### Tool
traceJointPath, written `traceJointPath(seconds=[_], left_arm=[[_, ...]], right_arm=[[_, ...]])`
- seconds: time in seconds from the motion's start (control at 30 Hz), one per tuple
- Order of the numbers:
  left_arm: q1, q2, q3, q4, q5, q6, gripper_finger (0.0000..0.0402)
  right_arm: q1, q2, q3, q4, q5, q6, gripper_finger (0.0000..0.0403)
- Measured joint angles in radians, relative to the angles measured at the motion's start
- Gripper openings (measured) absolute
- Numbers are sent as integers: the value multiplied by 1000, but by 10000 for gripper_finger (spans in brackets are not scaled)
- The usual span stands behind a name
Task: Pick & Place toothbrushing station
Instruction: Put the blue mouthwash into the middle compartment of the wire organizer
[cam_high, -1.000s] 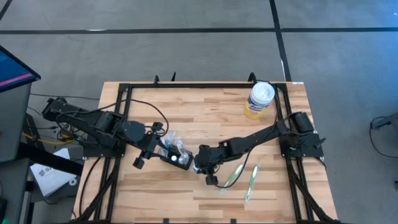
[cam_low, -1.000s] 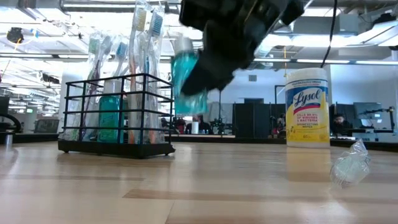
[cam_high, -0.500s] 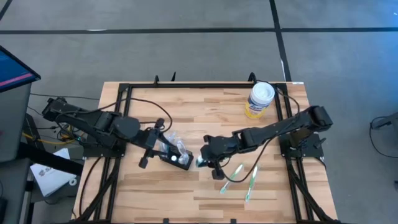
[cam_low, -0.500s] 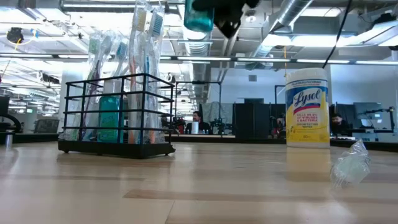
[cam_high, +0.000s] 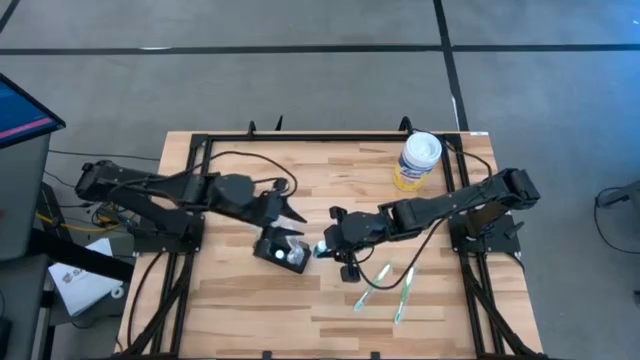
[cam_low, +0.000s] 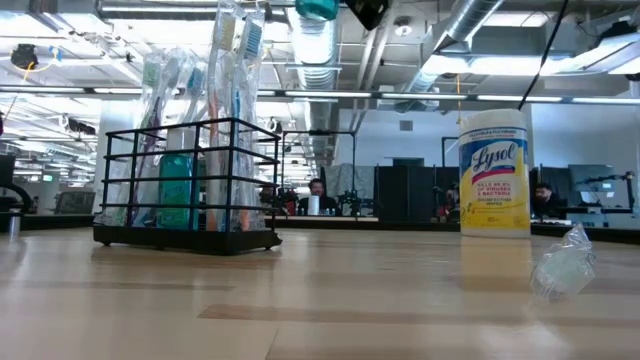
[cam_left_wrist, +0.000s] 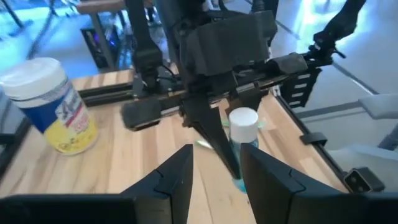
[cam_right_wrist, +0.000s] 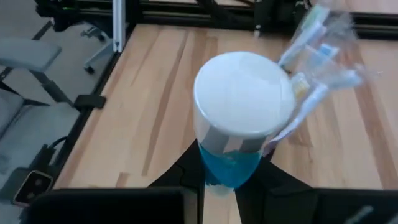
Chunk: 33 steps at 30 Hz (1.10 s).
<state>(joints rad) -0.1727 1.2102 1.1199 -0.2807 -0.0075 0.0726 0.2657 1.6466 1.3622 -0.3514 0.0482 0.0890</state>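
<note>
Table: pale wood planks, showing a smooth, slightly glossy finish. Toothbrushing station: thin black wire, looking like matt metal. Bottle: clear plastic showing blue liquid, wearing a smooth white cap. Canister: glossy printed label. Wrapper: crinkled clear film.

One black wire-frame rectangular toothbrushing station stands on the table, with several clear-wrapped toothbrushes upright in it, too overlapped to count, plus one teal bottle. One blue-liquid bottle with a white cap is present. Two loose green-handled toothbrushes lie flat. One yellow wipes canister with a white lid. Crumpled clear plastic wrapper is round the end of one loose toothbrush.
</note>
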Motion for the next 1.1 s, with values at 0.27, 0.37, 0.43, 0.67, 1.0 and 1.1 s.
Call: traceJointPath(seconds=[0.27, 0.37, 0.43, 0.67, 1.0, 1.1], left_arm=[[41, 160, 229, -228, 32, -2, 126], [30, 231, 310, -304, 51, -1, 130], [19, 269, 345, -346, 53, -1, 135], [-2, 353, 385, -383, 56, -14, 159], [-6, 365, 386, -370, 41, -26, 177], [-9, 365, 386, -370, 38, -29, 175]], right_arm=[[-1, 8, 3, -14, 35, -12, 46], [-7, 11, 2, -23, 36, -13, 46], [-12, 10, 3, -25, 39, -13, 46], [-11, 10, 3, -42, 77, -10, 46], [-12, 10, 3, -37, 93, 16, 46], [-14, 10, 3, -35, 93, 17, 46]])
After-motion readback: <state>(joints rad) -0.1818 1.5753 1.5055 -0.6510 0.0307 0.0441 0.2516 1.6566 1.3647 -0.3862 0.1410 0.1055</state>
